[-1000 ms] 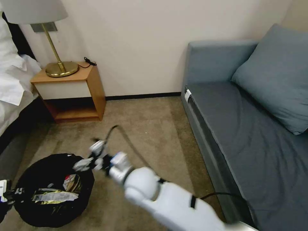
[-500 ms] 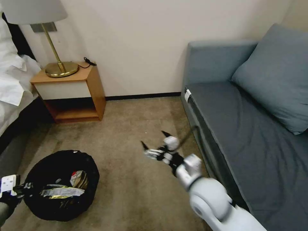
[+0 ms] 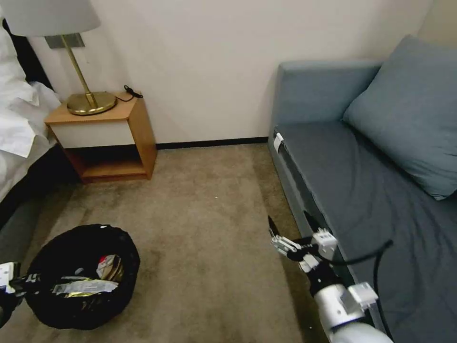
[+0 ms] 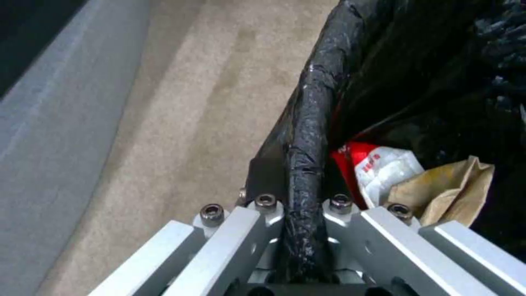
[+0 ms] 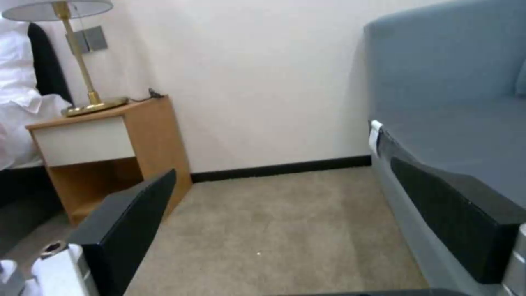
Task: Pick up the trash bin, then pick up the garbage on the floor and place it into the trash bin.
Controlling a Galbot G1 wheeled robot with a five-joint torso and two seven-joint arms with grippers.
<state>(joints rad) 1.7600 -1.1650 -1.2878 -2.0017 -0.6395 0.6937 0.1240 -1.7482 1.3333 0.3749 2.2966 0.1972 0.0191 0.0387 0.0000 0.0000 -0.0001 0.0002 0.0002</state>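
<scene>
The trash bin (image 3: 47, 312), lined with a crinkly black bag, sits low at the left over the carpet. Garbage lies inside it: a silvery-yellow wrapper (image 3: 83, 287), a red-and-white packet (image 4: 378, 166) and a tan-brown wrapper (image 4: 446, 187). My left gripper (image 3: 8, 281) is at the bin's left side. In the left wrist view this left gripper (image 4: 304, 197) is shut on the bagged rim (image 4: 318, 102). My right gripper (image 3: 289, 224) hangs open beside the sofa's front, nothing between its black pads (image 5: 126, 230), well to the right of the bin.
A wooden nightstand (image 3: 107, 138) with a brass lamp (image 3: 88, 100) stands against the back wall. White bedding (image 3: 19, 124) is at the left. A grey-blue sofa (image 3: 371, 190) with a cushion (image 3: 409, 114) runs along the right. Bare carpet (image 3: 204, 228) lies between.
My right arm has swung from over the bin to the right, ending beside the sofa with its fingers open. The bin has shifted slightly in my left gripper's hold.
</scene>
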